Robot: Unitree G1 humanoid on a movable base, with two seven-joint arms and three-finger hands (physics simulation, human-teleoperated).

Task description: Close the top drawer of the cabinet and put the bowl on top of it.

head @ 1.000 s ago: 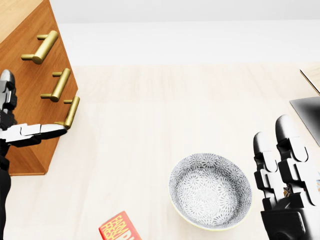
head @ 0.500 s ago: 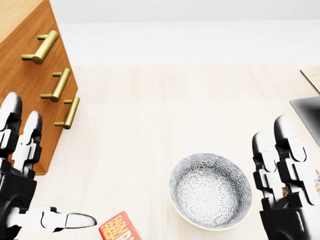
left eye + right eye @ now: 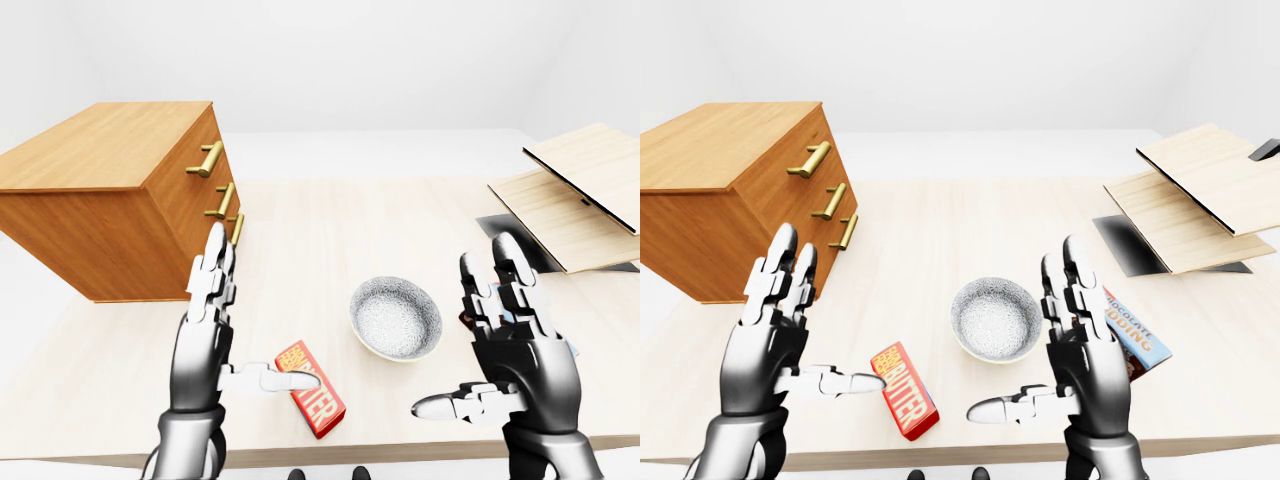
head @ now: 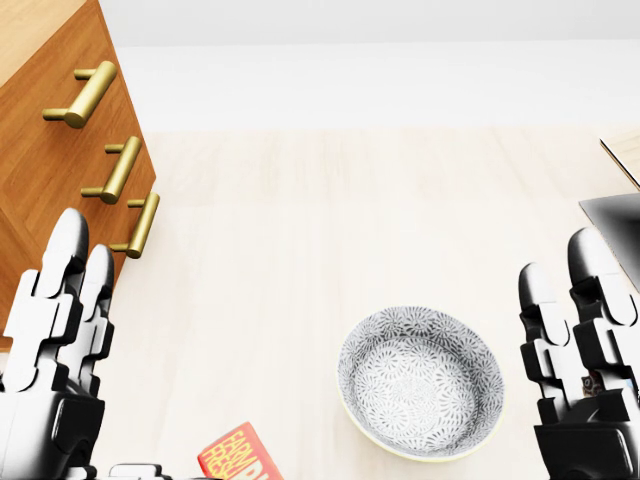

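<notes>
**Both hands open and empty, bowl between them, closer to my right**

The cabinet point(image 3: 110, 150) sat far left on the table point(image 3: 320, 225). The front behind its top handle point(image 3: 208, 158) looked flush with the ones below, so I judged that drawer shut or nearly so. My left hand point(image 3: 203, 335) hovered near the cabinet's near corner, fingers straight and slightly apart, thumb pointing right toward the butter box point(image 3: 311, 388). The bowl point(image 3: 396, 318) rested upright just left of my right hand point(image 3: 515, 340), whose fingers were likewise extended and gripping nothing. The right hand was the nearer one, and the cabinet top lay leftward and farther away.
</notes>
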